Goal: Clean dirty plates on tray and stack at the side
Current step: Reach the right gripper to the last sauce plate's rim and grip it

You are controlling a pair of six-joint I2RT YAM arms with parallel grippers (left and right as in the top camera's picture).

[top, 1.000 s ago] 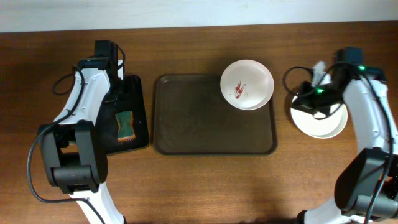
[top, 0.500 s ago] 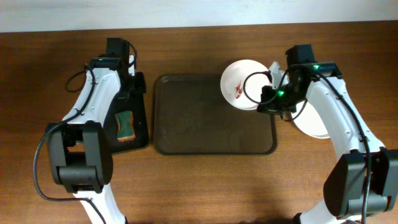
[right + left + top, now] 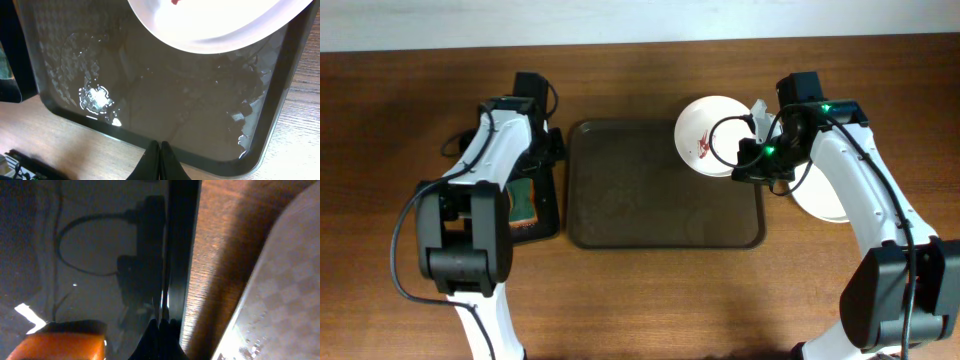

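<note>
Overhead: sauce-streaked plate (image 3: 717, 135) on tray (image 3: 640, 205) corner; right pincer (image 3: 160, 150), clenched empty, hangs by its rim, likely lining up a grab. Left pincer (image 3: 160, 327), clenched, hovers near sponge (image 3: 523, 200).

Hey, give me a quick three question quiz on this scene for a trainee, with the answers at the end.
1. True or false: the sponge lies on the black tray.
2. Which is nearer the streaked plate: A left gripper, B right gripper?
3. How many plates rest on the brown tray?
Key: 1 true; 2 B; 3 one.
</note>
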